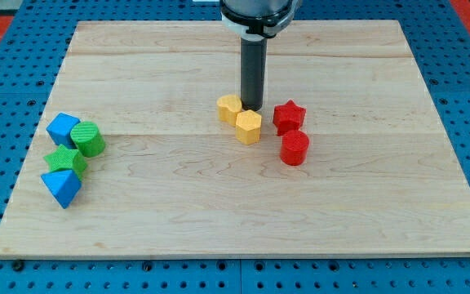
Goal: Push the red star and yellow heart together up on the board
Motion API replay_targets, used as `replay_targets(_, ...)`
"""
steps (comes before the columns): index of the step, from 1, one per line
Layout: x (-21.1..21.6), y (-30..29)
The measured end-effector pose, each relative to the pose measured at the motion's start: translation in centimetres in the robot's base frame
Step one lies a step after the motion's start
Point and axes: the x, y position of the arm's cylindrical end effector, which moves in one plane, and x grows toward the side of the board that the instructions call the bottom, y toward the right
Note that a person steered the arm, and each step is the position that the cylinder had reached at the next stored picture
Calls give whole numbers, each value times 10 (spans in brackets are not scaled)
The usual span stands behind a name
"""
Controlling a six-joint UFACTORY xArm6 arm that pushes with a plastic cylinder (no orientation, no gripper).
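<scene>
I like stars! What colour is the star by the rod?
Red: the red star, seen in the camera view.

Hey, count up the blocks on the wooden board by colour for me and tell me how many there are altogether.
Blue: 2, the blue block and the blue block at the view's left.
Green: 2, the green cylinder and the green star.
Yellow: 2, the yellow heart and the yellow hexagon, beside my tip.
Red: 2, the red star and the red cylinder.
Total: 8 blocks.

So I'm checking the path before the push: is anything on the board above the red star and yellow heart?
No block lies above the red star or the yellow heart. Only my tip stands there, touching or nearly touching the heart's right side, just above the yellow hexagon.
</scene>
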Motion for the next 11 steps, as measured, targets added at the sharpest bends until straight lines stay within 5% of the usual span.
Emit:
replay_targets(2,-9,126)
replay_targets(3,56,117)
replay_targets(4,40,38)
replay_targets(8,3,-19)
replay_targets(10,-15,-19)
replay_targets(11,-15,32)
